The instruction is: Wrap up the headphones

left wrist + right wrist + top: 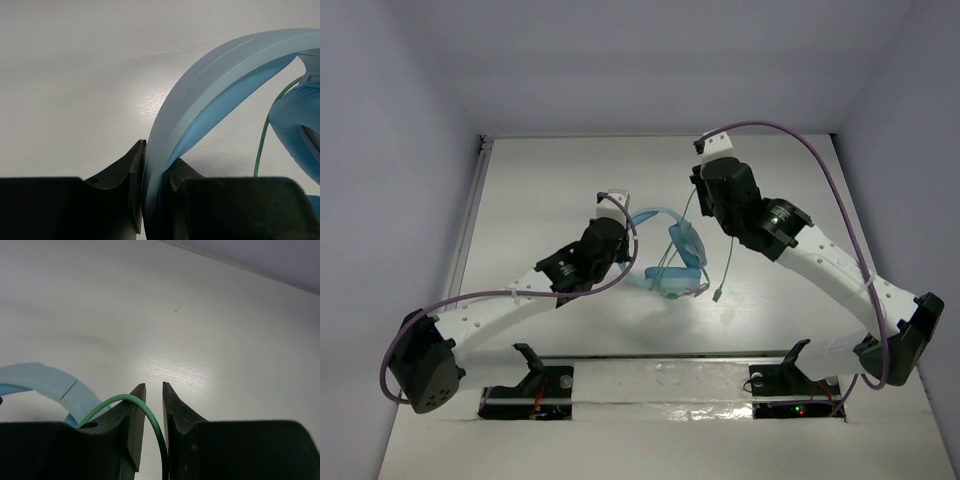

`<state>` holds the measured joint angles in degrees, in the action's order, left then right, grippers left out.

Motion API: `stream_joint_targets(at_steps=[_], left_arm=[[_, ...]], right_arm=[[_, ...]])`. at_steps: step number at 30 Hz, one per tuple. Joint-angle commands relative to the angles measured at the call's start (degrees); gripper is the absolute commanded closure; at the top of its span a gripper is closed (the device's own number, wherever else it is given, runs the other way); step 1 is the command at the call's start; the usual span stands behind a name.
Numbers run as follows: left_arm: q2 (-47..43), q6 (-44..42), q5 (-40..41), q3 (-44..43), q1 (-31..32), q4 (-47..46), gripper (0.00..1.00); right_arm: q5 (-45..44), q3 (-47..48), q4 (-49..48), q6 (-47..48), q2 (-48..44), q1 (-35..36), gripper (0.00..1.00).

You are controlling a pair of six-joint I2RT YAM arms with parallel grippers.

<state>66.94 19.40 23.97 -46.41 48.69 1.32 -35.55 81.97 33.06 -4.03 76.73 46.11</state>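
The light blue headphones (672,256) are held up above the table's middle, ear cups stacked and the headband (652,213) arching toward the far left. My left gripper (626,229) is shut on the headband (225,65), which runs up and right from between its fingers (155,156); an ear cup (300,130) shows at the right edge. My right gripper (697,203) hovers just right of the headband, with its jaws nearly shut on the pale green cord (150,412), which loops over the left finger and passes between the jaws (154,386). The cord's plug end (718,295) hangs loose.
Thick purple arm cables (830,180) arc over both arms. White walls enclose the table on the left, back and right. The arm bases (535,380) sit at the near edge.
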Motion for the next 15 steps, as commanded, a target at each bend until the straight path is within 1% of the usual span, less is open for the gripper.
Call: stream_joint_targets(at_steps=[1, 4, 5, 7, 9, 10, 11, 12, 15], left_arm=[[-3.22, -1.12, -5.94, -3.42, 0.18, 0.42, 1.00], [-4.27, -1.29, -6.48, -4.47, 0.18, 1.23, 1.00], [-4.71, -1.21, -7.96, -4.56, 0.18, 0.88, 1.00], [-6.03, -1.03, -10.86, -5.00, -0.52, -0.35, 1.00], [-6.90, -0.68, -11.84, -6.31, -1.04, -0.01, 1.00], [-7.08, -0.76, -11.84, -6.93, -1.05, 0.26, 1.00], [-7.26, -0.59, -12.01, -7.55, -1.05, 0.52, 1.00], [-7.43, -0.50, -12.45, -8.42, -2.27, 0.61, 1.00], [-7.44, 0.37, -17.10, -10.09, -4.47, -0.97, 1.00]], right_arm=[[8.79, -0.59, -10.56, 2.54, 0.26, -4.17, 0.75], [9.62, -1.81, -11.00, 1.57, 0.53, -4.71, 0.77], [9.97, -2.60, -11.87, 1.22, 0.53, -4.71, 0.78], [10.06, -6.11, -13.63, 0.34, 0.70, -5.24, 0.81], [9.19, -8.74, -15.82, -1.58, 0.88, -5.76, 0.84], [9.27, -9.89, -15.83, -2.29, 0.44, -5.77, 0.85], [9.53, -11.12, -18.27, -2.99, -0.26, -5.77, 0.85], [9.97, -12.35, -19.42, -4.56, -1.48, -6.46, 0.85], [11.38, -15.52, -22.15, -6.68, -2.11, -6.47, 0.84]])
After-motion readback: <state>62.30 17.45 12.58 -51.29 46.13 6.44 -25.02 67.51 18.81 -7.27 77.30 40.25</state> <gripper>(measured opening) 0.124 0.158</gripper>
